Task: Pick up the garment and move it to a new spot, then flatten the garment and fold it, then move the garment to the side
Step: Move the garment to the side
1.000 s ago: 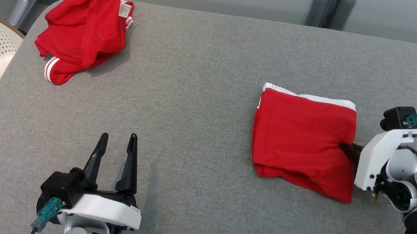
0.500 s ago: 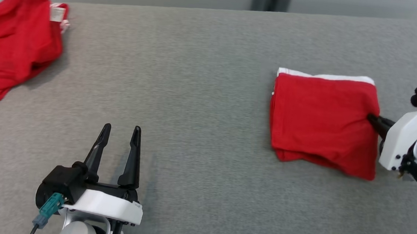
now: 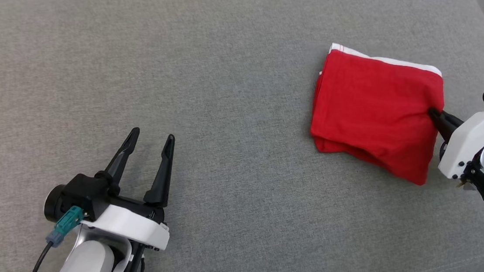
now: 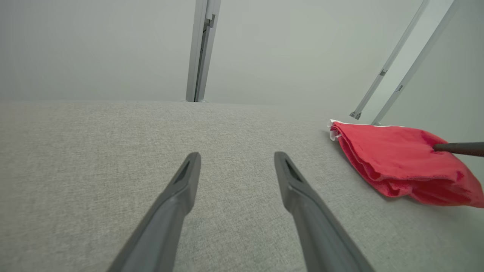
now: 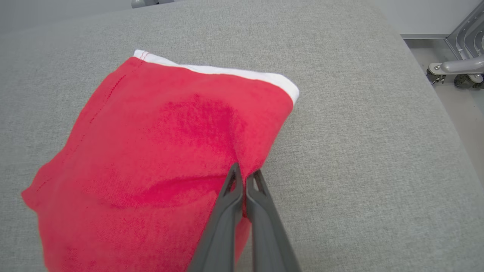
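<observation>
Since the red garment (image 3: 375, 115) already lay folded into a compact rectangle, we judged ourselves to be in the last step, moving it to the side. It sat in the upper right of the head view, resting on the grey padded table (image 3: 228, 86) near that surface's right edge. Its white band (image 3: 389, 60) was turned toward the top of the frame.

Our right gripper (image 3: 434, 114) stood at the right edge of the frame, its two fingers pinched together on the garment's right-hand side, about midway along it. In the right wrist view the cloth puckered where they closed. We took that low, side-on grip as a way to drag the stack without spilling its folds.

Our left gripper (image 3: 153, 134) sat at the lower left, well apart from the garment, fingers spread and holding nothing, presumably parked out of the way. The garment's lower right corner drooped to a point, so we thought the layers might slip under an uneven pull.
</observation>
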{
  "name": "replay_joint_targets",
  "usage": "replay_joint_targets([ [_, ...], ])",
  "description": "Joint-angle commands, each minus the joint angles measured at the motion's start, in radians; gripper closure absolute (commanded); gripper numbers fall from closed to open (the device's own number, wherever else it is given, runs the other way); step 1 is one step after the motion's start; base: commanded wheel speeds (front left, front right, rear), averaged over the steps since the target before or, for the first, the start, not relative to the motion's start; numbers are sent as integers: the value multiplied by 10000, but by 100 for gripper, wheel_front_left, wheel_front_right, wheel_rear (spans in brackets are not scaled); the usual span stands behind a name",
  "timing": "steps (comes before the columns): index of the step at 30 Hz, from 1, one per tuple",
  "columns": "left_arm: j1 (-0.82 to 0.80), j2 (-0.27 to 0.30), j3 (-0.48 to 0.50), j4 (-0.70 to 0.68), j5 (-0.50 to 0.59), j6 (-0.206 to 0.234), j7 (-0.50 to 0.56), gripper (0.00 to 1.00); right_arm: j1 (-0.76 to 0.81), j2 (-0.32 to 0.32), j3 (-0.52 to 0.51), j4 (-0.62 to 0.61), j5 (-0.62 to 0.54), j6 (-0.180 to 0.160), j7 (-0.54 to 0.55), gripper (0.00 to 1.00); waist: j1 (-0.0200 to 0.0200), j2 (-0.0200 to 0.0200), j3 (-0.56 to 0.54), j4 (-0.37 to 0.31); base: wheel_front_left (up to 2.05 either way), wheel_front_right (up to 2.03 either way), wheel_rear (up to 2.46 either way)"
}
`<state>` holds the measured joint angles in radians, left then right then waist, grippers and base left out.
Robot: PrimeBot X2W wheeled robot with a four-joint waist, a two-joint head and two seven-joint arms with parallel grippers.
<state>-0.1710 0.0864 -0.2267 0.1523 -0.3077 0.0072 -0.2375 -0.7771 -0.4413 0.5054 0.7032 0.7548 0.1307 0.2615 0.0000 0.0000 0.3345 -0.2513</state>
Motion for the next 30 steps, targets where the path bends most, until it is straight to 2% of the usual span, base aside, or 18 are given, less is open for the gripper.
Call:
replay_joint_targets([
  [1, -210, 78, -31, -33, 73, -29, 49, 0, -249, 30, 57, 160, 49, 1, -190, 100, 0, 0, 266, -242, 0, 0, 0],
  [12, -238, 180, -100, -362, 30, 25, 41, 0, -1415, -549, 250, 1303, -565, 1, -938, 100, 0, 0, 466, 722, 0, 0, 0],
  [21, -37, 203, -115, -749, -14, 174, 22, 0, -2561, -1455, -163, 2841, -1161, 1, -1270, 100, 0, 0, 728, 1867, 0, 0, 0],
  [25, 33, 207, -190, -940, -26, 197, 32, 0, -2887, -1973, -295, 3378, -1398, 0, -1325, 100, 0, 0, 838, 2197, 0, 0, 0],
  [30, 123, 195, -262, -1106, -36, 243, 42, 0, -3170, -2297, -367, 3955, -1809, 0, -1467, 100, 0, 0, 974, 2432, 0, 0, 0],
])
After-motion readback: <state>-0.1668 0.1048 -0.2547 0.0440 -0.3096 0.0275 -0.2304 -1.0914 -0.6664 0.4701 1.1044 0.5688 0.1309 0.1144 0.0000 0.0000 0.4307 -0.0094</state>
